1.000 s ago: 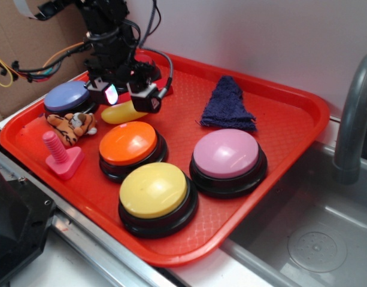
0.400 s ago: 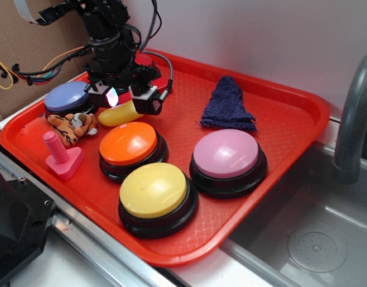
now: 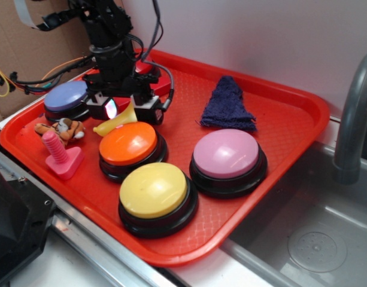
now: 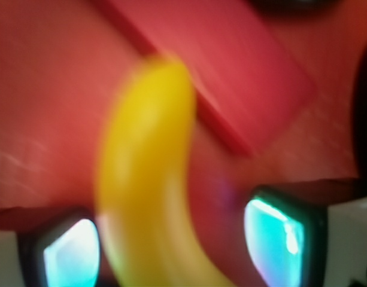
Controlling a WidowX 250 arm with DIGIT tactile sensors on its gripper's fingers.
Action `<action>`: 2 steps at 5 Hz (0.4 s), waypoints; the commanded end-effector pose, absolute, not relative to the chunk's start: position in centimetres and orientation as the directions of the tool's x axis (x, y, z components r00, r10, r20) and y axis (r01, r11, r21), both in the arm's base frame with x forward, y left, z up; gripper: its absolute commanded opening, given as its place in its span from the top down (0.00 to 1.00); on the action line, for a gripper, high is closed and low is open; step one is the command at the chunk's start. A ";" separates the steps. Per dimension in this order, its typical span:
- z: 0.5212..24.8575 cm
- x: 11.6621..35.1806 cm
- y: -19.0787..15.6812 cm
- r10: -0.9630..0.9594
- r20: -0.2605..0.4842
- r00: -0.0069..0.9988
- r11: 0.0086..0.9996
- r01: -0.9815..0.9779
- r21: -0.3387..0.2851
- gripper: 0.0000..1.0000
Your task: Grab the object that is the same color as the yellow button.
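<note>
You see the gripper [image 3: 124, 109] has come lower since a moment ago and now has its open jaws around the banana [image 3: 115, 122], just behind the orange button [image 3: 128, 143], one end tilted up, so the grab looks nearly done.

The wrist view is blurred throughout: the banana [image 4: 148, 179] runs off the bottom edge, and the hand [image 4: 174, 242] is open, not gripping.

In the exterior view, the arm hides most of the red block [image 3: 152, 76].

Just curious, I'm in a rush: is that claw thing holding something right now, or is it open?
Gripper: jaws either side of the yellow banana toy, one end tipped up; the jaws are open, not clamped on it.
</note>
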State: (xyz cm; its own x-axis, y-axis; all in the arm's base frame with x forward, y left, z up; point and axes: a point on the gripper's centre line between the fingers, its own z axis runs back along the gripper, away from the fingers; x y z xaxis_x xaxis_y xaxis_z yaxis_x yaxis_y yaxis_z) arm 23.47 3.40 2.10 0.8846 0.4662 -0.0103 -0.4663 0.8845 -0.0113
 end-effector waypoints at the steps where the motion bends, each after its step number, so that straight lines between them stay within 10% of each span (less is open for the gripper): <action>1: 3.2 23.8 3.5 0.551 0.025 0.834 0.834 -0.551 0.005 0.00; 2: 3.4 23.7 3.8 0.555 0.022 0.832 0.832 -0.555 -0.008 1.00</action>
State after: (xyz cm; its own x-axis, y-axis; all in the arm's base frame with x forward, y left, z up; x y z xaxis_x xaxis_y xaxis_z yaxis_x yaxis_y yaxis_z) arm 23.06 3.37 2.11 0.8395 0.5426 -0.0279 -0.5424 0.8400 0.0165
